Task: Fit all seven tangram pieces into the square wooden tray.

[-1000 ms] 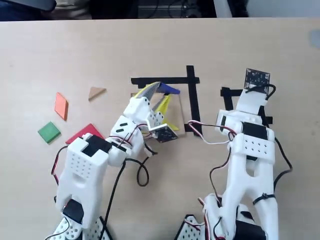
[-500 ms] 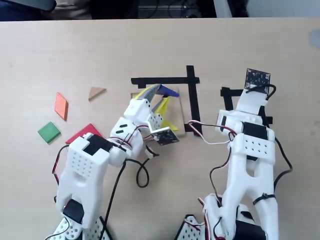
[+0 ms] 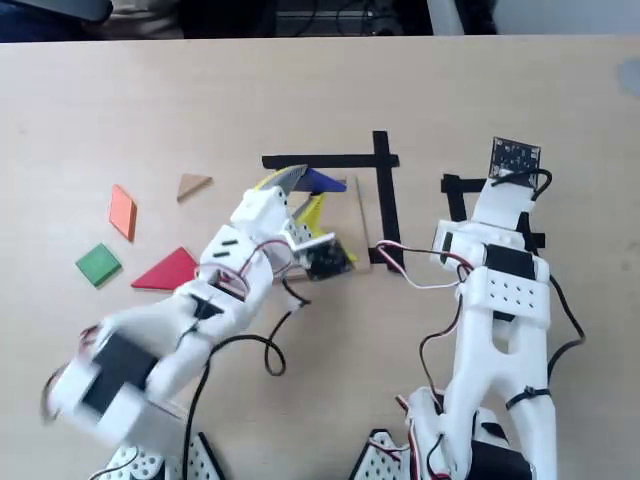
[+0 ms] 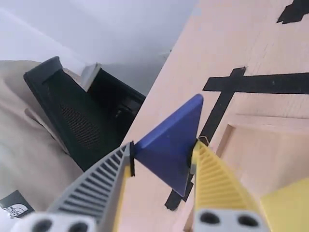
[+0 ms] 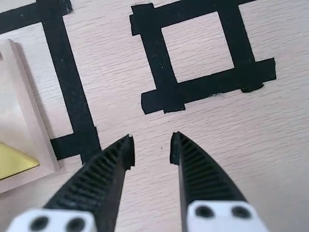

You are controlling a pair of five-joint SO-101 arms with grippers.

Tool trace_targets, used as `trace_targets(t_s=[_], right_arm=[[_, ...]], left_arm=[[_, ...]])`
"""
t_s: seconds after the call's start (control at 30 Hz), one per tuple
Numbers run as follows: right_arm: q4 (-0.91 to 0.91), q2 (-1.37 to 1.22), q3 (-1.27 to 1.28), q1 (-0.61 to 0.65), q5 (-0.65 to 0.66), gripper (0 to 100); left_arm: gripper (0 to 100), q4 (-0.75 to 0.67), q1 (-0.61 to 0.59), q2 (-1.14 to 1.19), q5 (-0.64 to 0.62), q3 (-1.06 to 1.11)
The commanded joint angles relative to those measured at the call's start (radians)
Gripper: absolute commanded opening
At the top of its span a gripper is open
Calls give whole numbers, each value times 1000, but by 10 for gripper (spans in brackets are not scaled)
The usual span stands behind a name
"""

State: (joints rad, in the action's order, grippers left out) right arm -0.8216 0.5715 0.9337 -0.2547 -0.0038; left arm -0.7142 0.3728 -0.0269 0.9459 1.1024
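**Blue triangle held over the tray corner**

The left gripper [image 4: 163, 157] is clamped on the blue triangle [image 4: 169, 140], with the piece's point sticking out ahead of the fingers. It hangs above the far corner of the wooden tray [image 4: 270, 121], probably so that the point can be lowered into that corner. The yellow triangle [image 5: 14, 162] already lies inside the tray. The right gripper [image 5: 151, 145] holds nothing, and its fingers are a narrow gap apart. It hangs over the bare surface [image 3: 200, 100] beside a square of black tape [image 5: 203, 53], likely parked there to leave the tray free.

Six pieces can be counted:
- **Triangles:** four, namely blue, yellow, red [image 3: 170, 270] and tan [image 3: 192, 185].
- **Square:** one, green [image 3: 98, 264].
- **Parallelogram:** one, orange [image 3: 122, 211].

The red, tan, green and orange pieces lie loose on the surface, well apart from the tray. Whether the arm hides a seventh piece cannot be told.
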Motion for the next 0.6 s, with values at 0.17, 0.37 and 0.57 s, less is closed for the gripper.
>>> trace_targets(t_s=[0.17, 0.37, 0.57], right_arm=[[14, -1, -4, 14, -5, 134], [14, -1, -2, 14, -5, 134], [14, -1, -2, 11, -5, 135]], left_arm=[[30, 1214, 58, -324, 31, -417], [30, 1481, 64, -155, 178, -602], [30, 1686, 62, 43, 259, -863]])
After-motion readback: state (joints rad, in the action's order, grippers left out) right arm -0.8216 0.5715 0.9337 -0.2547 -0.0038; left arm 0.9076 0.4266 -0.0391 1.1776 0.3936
